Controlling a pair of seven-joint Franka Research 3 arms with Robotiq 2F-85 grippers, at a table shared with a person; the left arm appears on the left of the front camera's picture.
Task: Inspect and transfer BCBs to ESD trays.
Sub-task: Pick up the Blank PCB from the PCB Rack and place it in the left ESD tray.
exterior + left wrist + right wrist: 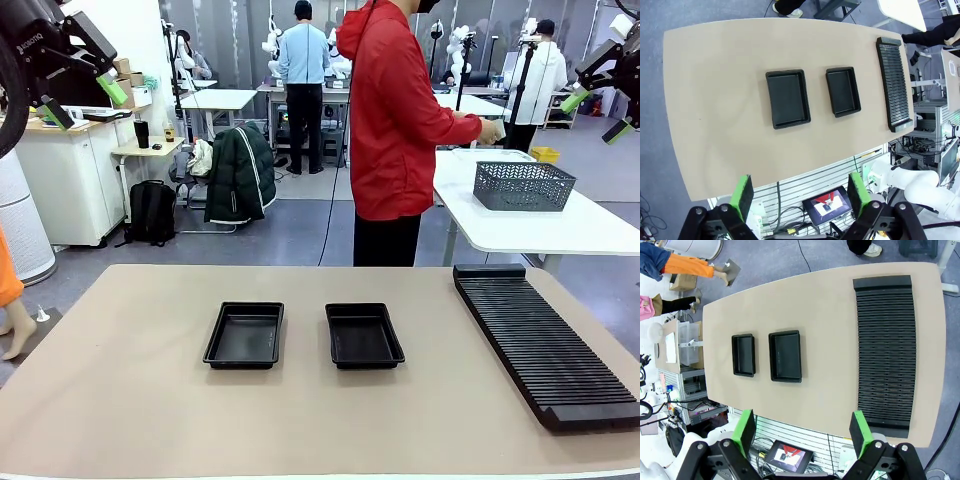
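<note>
ESD trays [245, 336], two shallow black rectangular plastic trays with raised flared rims, are set side by side near the middle of the pale beige bench [110, 400], a little apart from each other. Both floors are seen bare. A long black ribbed slotted rack [545, 345] is laid along the bench's right side, well apart from the trays. Whether anything thin is seated in its slots cannot be told. Beyond the far edge, a person in a red jacket [395, 120] is turned toward a white table [580, 232] on which a grey wire-mesh basket [522, 186] is placed.

The left gripper [84, 100] and the right gripper [597, 115] are held high above the bench, well clear of everything on it. The green-padded fingers of each are spread wide, and nothing is held between them.

The transfer is judged not yet begun. The BCBs, as thin flat circuit boards, are expected to be light and stiff, yet easily scratched or cracked if bent. They would best be taken by two opposite edges, with the face left untouched and only light pressure applied. A board should be lowered level into a tray, so that no corner is caught on the flared rim. The trays themselves are judged light and likely to be pushed along the smooth bench by any sideways contact.
</note>
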